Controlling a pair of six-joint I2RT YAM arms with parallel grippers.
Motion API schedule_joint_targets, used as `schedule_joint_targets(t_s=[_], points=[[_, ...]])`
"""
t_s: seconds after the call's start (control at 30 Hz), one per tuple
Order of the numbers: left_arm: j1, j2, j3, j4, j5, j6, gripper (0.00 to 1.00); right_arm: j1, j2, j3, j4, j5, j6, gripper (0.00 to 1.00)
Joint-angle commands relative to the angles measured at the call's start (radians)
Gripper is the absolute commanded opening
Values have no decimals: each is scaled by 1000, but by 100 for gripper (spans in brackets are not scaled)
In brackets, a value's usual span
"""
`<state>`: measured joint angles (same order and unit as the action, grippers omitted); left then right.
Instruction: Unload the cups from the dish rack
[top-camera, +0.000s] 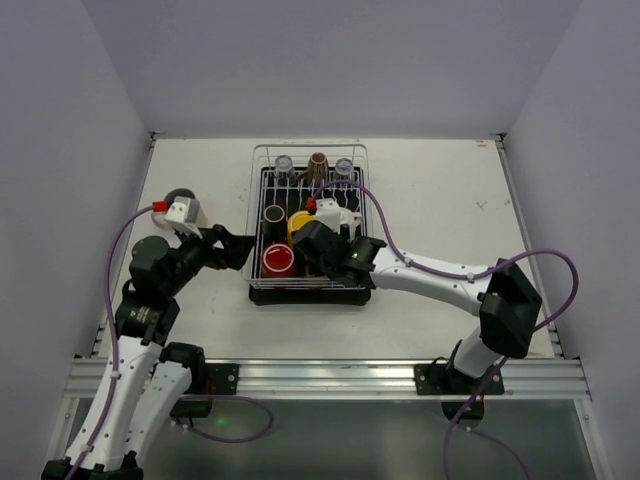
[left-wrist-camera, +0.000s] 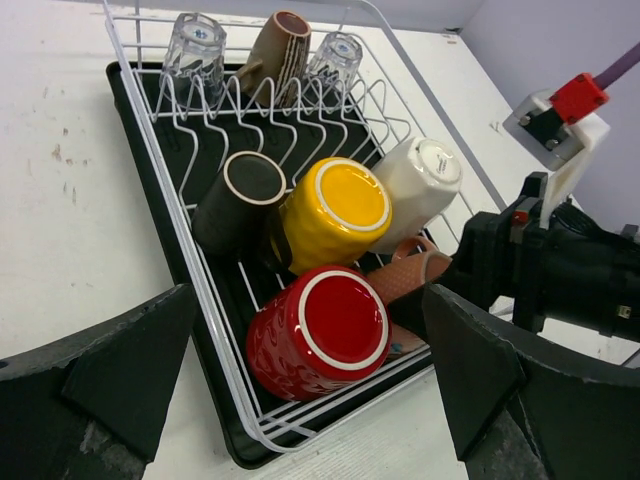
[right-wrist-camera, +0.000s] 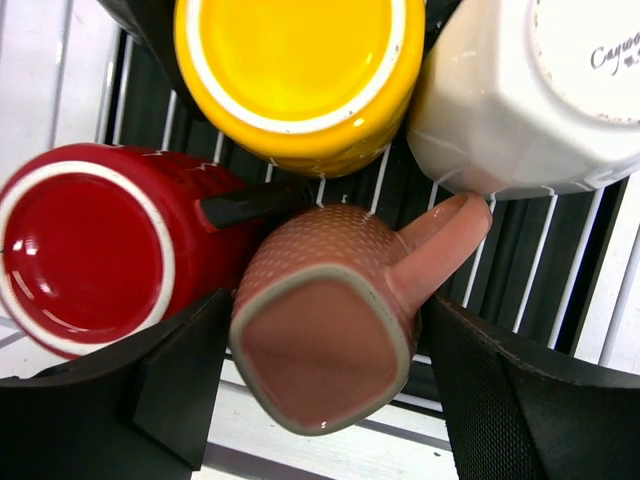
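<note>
The white-wire dish rack (top-camera: 258, 185) on its black tray holds several cups. In the left wrist view I see a red cup (left-wrist-camera: 325, 335), a yellow cup (left-wrist-camera: 335, 210), a white cup (left-wrist-camera: 425, 180) and a dark cup (left-wrist-camera: 245, 195), all bottoms up. At the far end stand two clear glasses (left-wrist-camera: 195, 50) and a brown mug (left-wrist-camera: 280, 50). A pink mug (right-wrist-camera: 325, 340) lies between the fingers of my right gripper (right-wrist-camera: 330, 310), with a slim gap on the handle side. My left gripper (left-wrist-camera: 306, 330) hangs open just outside the rack's near left corner, facing the red cup.
A dark round thing (top-camera: 180, 197) sits on the table left of the rack, partly hidden behind my left wrist. Bare white table (top-camera: 440, 200) stretches right of the rack. Grey walls close in on both sides and at the back.
</note>
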<state>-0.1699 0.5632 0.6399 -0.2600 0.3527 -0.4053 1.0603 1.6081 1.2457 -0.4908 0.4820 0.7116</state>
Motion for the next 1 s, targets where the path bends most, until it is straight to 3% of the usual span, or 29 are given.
schedule_joint_targets(t_s=[0.0,0.2,0.33,0.43,0.67,0.97], points=[[-28,-13,14,-24,-24,43,100,3,13,41,-37,84,75,78],[-42,-26,12,-30,-34,43,100,4,30,40,-48,93,89,68],[-42,-20,7,-30,-23,36,100,3,21,47,-57,118,86,27],[-42,-3,18,-22,18,16,100,3,-49,21,-11,142,69,14],[-42,29,109,-24,241,-87,100,3,-287,-91,237,90,-3,7],[-42,37,87,25,428,-248,99,3,-448,-115,337,-15,0,1]])
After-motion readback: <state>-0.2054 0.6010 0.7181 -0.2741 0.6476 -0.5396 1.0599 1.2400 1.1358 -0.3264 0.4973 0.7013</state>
